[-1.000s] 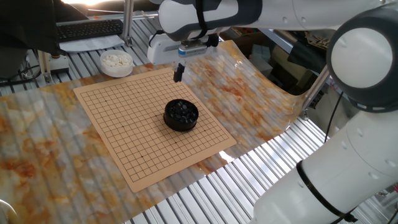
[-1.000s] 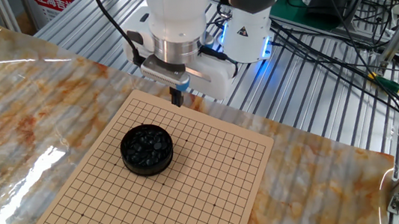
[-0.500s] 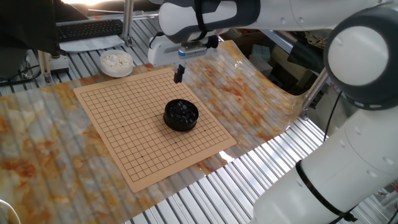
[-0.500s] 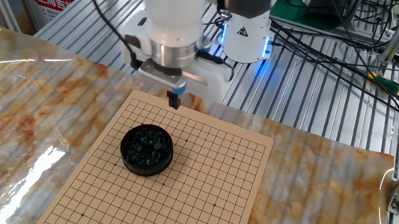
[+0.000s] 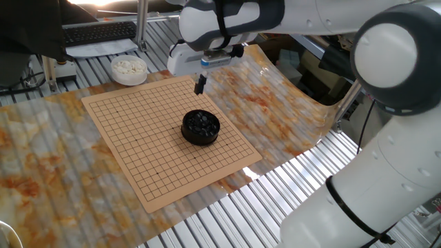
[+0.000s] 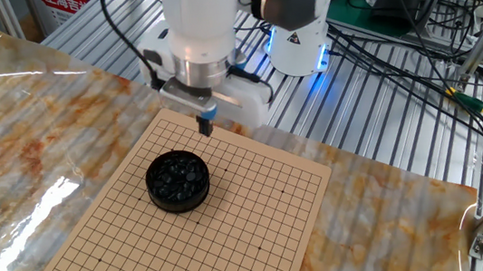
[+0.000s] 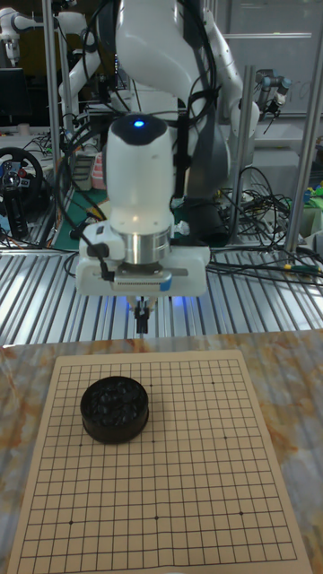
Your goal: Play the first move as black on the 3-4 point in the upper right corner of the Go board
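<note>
**Gripper above board's far edge, stone not discernible**

The gripper (image 5: 200, 85) hangs above the Go board (image 5: 148, 162) near its far edge, clear of the black bowl (image 5: 200, 127) of stones resting on the grid. The jaws appear close together; whether they pinch a black stone cannot be told. A white bowl (image 5: 129, 69) sits on the surface beyond the board.

The Go board (image 5: 138, 148) is pale tan wood, ruled with a thin dark grid. On it sits a black bowl (image 5: 200, 128) heaped with glossy black stones (image 6: 176, 172). A white bowl (image 5: 129, 69) holds white stones (image 5: 128, 66). The table cover (image 6: 58, 129) is marbled — rust-orange veins over grey-white. The arm (image 7: 142, 170) is white, with a blue light (image 7: 136, 124) — its gripper (image 5: 200, 84) is dark.
</note>
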